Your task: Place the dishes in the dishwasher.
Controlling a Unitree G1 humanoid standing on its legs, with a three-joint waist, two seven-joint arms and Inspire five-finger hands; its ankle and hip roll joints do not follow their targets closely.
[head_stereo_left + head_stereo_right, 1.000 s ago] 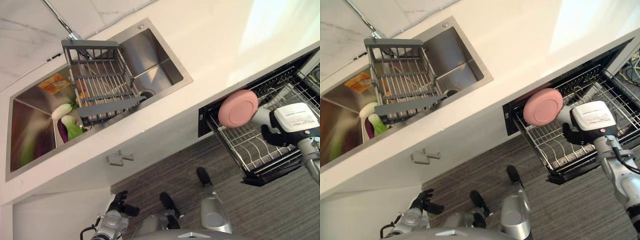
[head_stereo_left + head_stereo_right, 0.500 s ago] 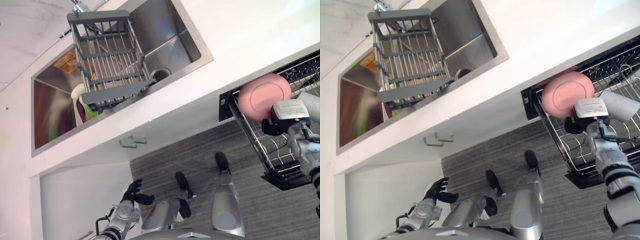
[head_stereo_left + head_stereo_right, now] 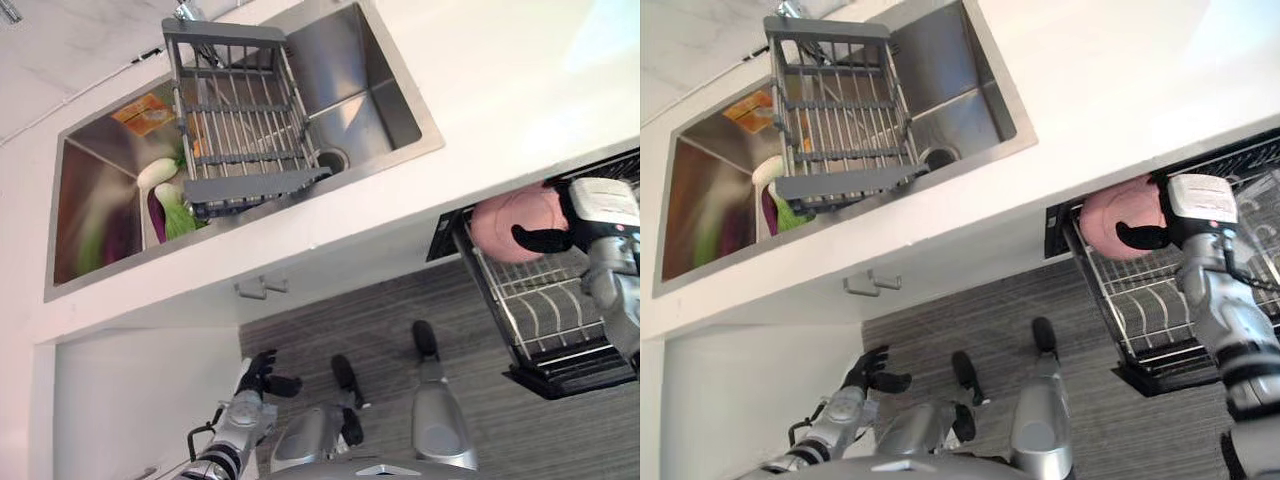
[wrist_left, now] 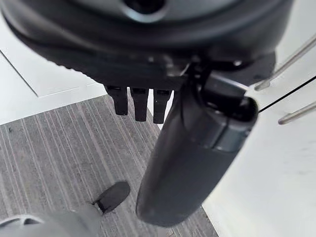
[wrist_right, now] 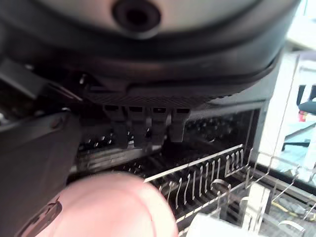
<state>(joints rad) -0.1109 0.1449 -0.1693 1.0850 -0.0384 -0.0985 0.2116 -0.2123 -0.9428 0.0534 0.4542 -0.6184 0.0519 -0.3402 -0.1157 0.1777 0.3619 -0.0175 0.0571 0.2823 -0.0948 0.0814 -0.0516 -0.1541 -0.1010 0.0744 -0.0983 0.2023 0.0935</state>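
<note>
A pink plate (image 3: 510, 222) stands on edge at the near-left end of the pulled-out dishwasher rack (image 3: 545, 310), under the counter edge. My right hand (image 3: 555, 236) is partly open over the plate, its dark thumb across the plate's face; the same plate (image 5: 106, 205) shows in the right wrist view before rows of wire tines. My left hand (image 3: 262, 374) hangs low by my side over the floor, fingers relaxed and empty.
A steel sink (image 3: 385, 95) is set in the white counter (image 3: 500, 110), with a grey wire drying basket (image 3: 240, 125) across it and green and white items (image 3: 165, 195) beside it. A cupboard handle (image 3: 252, 290) sits below the counter. Striped grey floor (image 3: 350, 320) lies beneath.
The camera has shifted. My right hand has moved over the pink plate in the rack, under the counter edge. The left hand still hangs by my side.
</note>
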